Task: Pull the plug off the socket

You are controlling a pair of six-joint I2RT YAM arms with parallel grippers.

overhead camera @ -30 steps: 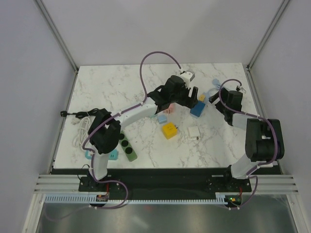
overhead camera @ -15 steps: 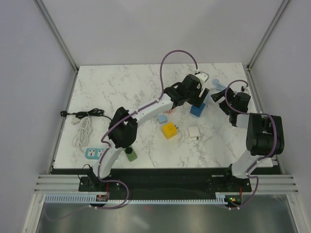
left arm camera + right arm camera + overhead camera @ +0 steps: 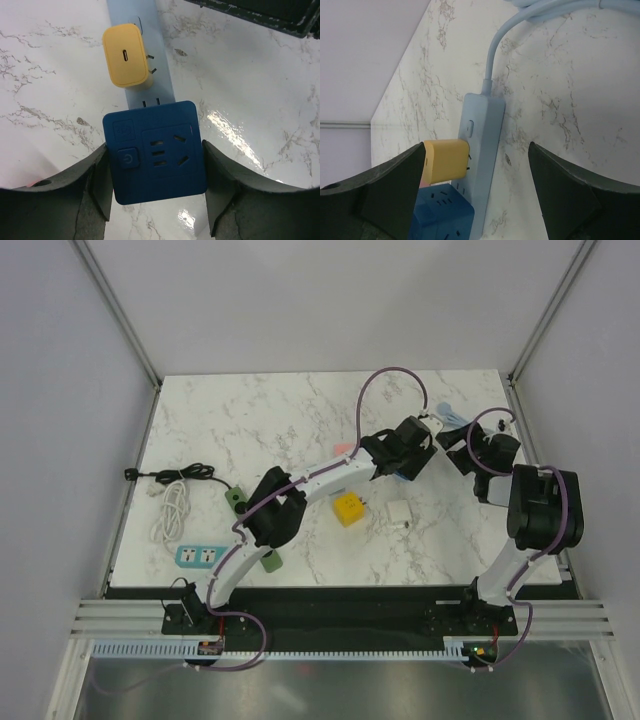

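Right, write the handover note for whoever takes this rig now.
Left gripper: closed, jaws gripping the dark blue cube adapter by its sides.
Right gripper: open, over the yellow charger and the light blue power strip.
Adapter and charger are both plugged into the strip, at the table's far right.
Done: approach and left grip on the plug.
Left: steady the strip, pull the plug free.

Left arm [image 3: 325,477] and right arm [image 3: 540,508] look the same: white links, chunky black joints, a purple cable [image 3: 393,369] looping off each, matte black end effector fingers [image 3: 85,200].
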